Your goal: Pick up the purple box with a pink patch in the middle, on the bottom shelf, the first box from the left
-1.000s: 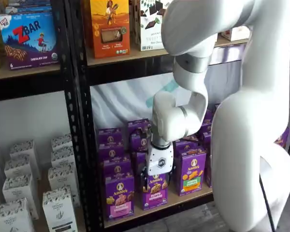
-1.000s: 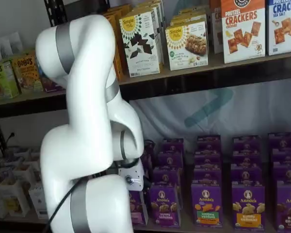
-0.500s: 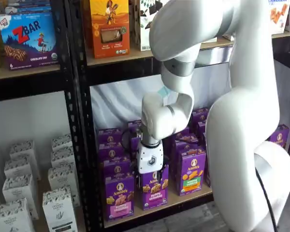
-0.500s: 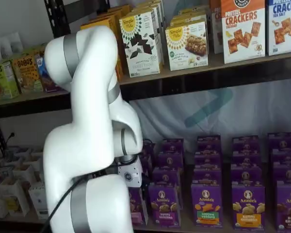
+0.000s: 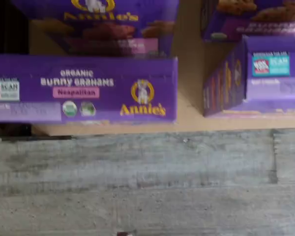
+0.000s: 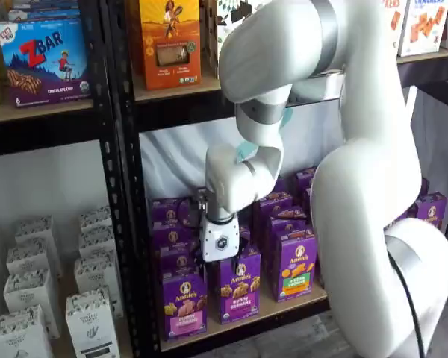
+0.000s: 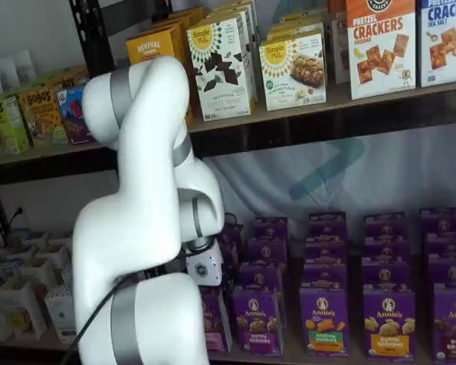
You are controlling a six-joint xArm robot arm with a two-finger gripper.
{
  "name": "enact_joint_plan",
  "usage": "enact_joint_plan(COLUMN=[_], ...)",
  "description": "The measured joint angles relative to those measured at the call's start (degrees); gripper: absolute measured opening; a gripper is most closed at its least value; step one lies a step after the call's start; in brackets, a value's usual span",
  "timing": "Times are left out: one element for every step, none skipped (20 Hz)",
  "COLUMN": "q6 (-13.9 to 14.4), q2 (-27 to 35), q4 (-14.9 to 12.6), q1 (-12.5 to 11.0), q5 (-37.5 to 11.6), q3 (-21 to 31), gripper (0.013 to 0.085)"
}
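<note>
In the wrist view you look down on the purple Annie's carton with the pink patch (image 5: pixel 96 88), standing at the front edge of the pale wooden bottom shelf (image 5: pixel 189 105). Its top is clear, which I judge leaves room for a grasp from above. Four purple cartons show here in part: that one, one behind it, and two to the side across a strip of bare board, a gap that should let a finger slip down. The pincer itself does not appear in this view. In a shelf view the white-bodied pincer (image 6: pixel 219 261) hangs from the arm just above the front row, between the pink-patch carton (image 6: pixel 184 304) at the shelf's front left corner and its purple-banded neighbour (image 6: pixel 239 287). Its jaws stand wide and hold nothing, probably so they can straddle the carton. You can count three front cartons, with pink, purple and green (image 6: pixel 297 265) bands. They face outward in files, so the labels read from the front. In the other shelf view the arm covers that corner, so I cannot pick out the target. Three front cartons show fully and two only partly.
</note>
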Motion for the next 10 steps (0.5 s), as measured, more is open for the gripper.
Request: enact_joint_plan(q6=[-0.58, -1.04, -0.84, -0.68, -0.43, -0.55, -0.64, -0.53, -0.82, -1.33], q2=[0.6, 1.18, 1.64, 2.06, 2.51, 2.93, 3.33, 3.74, 4.2, 4.71], q4=[0.7, 1.26, 1.04, 0.84, 0.53, 0.58, 0.61, 0.37, 0.54, 0.98], q1=[0.09, 0.16, 0.15, 0.11, 0.03, -0.03, -0.11, -0.24, -0.36, -0.48], q5=[0.23, 0.29, 0.55, 0.92, 1.48, 1.93, 2.29, 2.6, 2.93, 3.53], q3=[-0.93, -1.8, -2.61, -3.39, -4.3, -5.06, -5.77, -6.47, -7.23, -8.13], gripper=[0.085, 0.085, 0.085, 0.085, 0.085, 0.085, 0.085, 0.085, 0.085, 0.085])
